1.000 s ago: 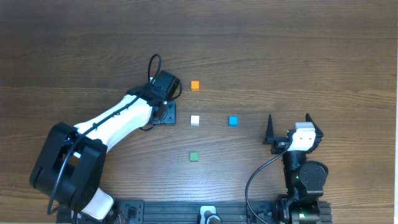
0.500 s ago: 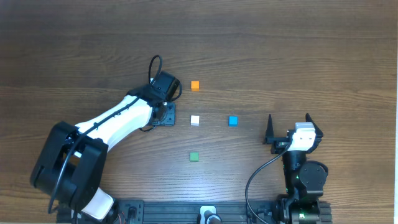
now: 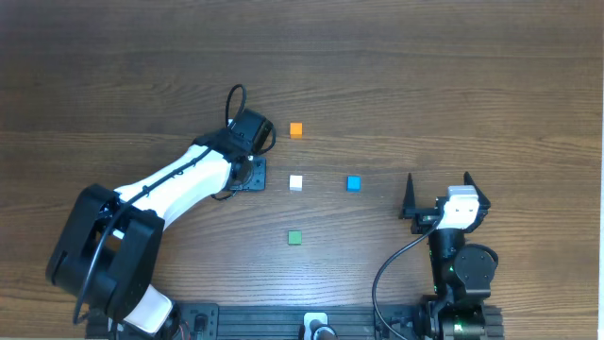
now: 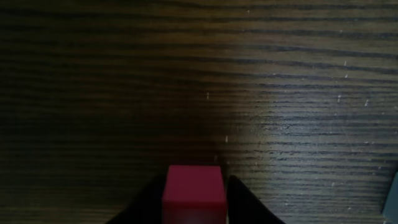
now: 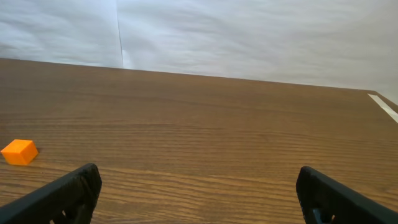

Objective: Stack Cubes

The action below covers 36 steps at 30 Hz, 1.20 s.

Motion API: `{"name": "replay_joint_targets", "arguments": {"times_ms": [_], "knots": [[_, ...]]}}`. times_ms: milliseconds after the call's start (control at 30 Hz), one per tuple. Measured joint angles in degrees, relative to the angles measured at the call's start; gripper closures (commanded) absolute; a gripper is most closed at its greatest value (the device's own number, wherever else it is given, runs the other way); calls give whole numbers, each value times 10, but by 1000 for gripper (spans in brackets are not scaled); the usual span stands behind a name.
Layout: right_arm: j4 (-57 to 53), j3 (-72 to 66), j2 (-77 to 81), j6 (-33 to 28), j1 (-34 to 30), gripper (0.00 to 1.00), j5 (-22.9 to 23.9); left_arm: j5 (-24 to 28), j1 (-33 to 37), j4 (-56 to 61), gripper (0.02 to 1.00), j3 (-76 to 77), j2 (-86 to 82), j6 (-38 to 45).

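A red cube (image 4: 194, 190) sits low over the wood between the two fingers of my left gripper (image 4: 194, 198), which press against its sides. From above, the left gripper (image 3: 251, 175) points down just left of the white cube (image 3: 295, 182), and the red cube is hidden under it. An orange cube (image 3: 296, 129) lies a little farther back, a blue cube (image 3: 353, 183) to the right of the white one, and a green cube (image 3: 294, 238) nearer the front. My right gripper (image 3: 439, 195) stands open near its base, right of the blue cube, holding nothing. The orange cube (image 5: 19, 152) shows far off in the right wrist view.
The wooden table (image 3: 453, 85) stretches bare across the back and to both sides of the cubes. A white wall (image 5: 249, 37) rises behind the table's far edge. The left arm's cable (image 3: 232, 99) loops above its wrist.
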Motion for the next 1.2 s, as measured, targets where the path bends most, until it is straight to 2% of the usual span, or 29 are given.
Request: {"name": "replay_joint_targets", "arguments": {"times_ms": [200, 300, 367, 600, 833, 1033, 1200], "knots": [[0, 0, 0, 0, 0, 9, 0, 0, 0, 5, 803, 0, 0, 0], [0, 0, 0, 0, 0, 9, 0, 0, 0, 9, 890, 0, 0, -3], [0, 0, 0, 0, 0, 9, 0, 0, 0, 8, 910, 0, 0, -11], [0, 0, 0, 0, 0, 9, 0, -4, -17, -30, 945, 9, -14, -56], [0, 0, 0, 0, 0, 9, 0, -25, -86, -125, 950, 132, -25, -122], [0, 0, 0, 0, 0, 7, 0, -29, -151, -122, 956, 173, -25, -165], [0, 0, 0, 0, 0, 9, 0, -31, -173, -101, 958, 173, -2, -179]]}}
